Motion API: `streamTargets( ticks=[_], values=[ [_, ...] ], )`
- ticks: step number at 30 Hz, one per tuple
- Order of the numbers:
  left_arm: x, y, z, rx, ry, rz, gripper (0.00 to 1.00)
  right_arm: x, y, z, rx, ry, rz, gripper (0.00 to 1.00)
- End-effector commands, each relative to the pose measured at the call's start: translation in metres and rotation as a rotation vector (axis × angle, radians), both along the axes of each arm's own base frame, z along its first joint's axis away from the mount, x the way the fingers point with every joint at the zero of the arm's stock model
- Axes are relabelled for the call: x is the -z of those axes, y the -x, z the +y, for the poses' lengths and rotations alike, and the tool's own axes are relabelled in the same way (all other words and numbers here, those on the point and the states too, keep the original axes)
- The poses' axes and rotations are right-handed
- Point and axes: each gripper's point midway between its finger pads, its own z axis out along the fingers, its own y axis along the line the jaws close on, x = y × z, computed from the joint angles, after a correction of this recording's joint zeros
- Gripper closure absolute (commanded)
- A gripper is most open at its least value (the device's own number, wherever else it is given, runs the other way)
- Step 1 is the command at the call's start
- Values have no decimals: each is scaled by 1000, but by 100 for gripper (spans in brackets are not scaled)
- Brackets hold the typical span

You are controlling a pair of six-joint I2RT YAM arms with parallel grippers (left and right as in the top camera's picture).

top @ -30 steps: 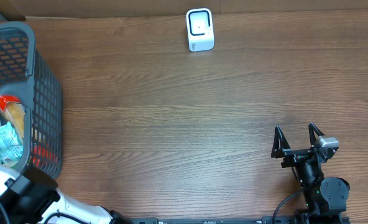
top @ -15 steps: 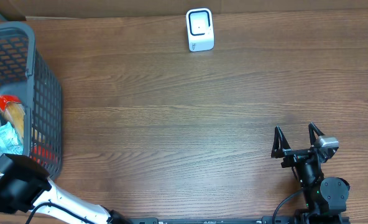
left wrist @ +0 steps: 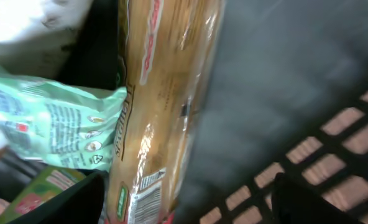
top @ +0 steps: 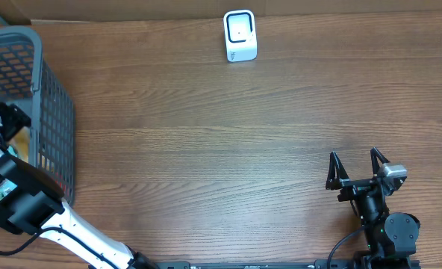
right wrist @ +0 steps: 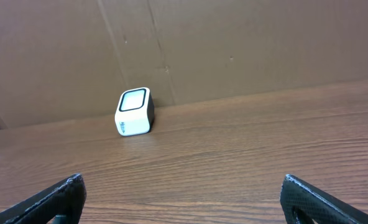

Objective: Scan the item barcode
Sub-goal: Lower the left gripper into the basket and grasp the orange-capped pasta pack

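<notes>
The pick-up was in hand. The left gripper (left wrist: 191,190) sat inside the basket (top: 55,127), fingers wide astride a tan packet (left wrist: 165,87). It seemed not yet to pinch it, though the view was blurred. Next it needed to close, lift, and show the barcode (left wrist: 138,202) to the scanner (top: 240,35). The right gripper (top: 354,168) stood wide and empty.

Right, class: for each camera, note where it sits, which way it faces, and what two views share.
Overhead: above the table, looking straight down; left arm and right gripper show.
Left wrist: inside the basket, facing a tan packet; its own fingers show.
Right wrist: low over the table, facing the scanner; its fingertips show.
Shared: overhead and right wrist both see the scanner.
</notes>
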Motion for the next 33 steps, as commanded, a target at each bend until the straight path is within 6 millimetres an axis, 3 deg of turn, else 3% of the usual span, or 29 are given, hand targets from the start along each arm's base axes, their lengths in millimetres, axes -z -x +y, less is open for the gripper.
streamTargets(
  ticks=[1,8,18,19,20,22,28,33],
  values=[
    [21,9,-1,-3,11,52,23,1,0,-1,8,-3,-6,0],
    [63,27,-4,-44,19,127,24,1,0,-1,8,-3,-6,0],
    [84,34,-7,-67,17,153,39,1,0,-1,8,-3,-6,0],
    [85,34,-7,-67,17,153,46,1,0,-1,8,-3,-6,0],
    [85,34,-7,-67,16,153,67,1,0,-1,8,-3,-6,0],
    [85,33,-6,-68,14,149,95,1,0,-1,8,-3,-6,0],
    [84,33,-6,-66,13,147,96,1,0,-1,8,-3,-6,0],
    [66,31,-4,-67,-2,131,96,1,0,-1,8,-3,-6,0]
  ],
)
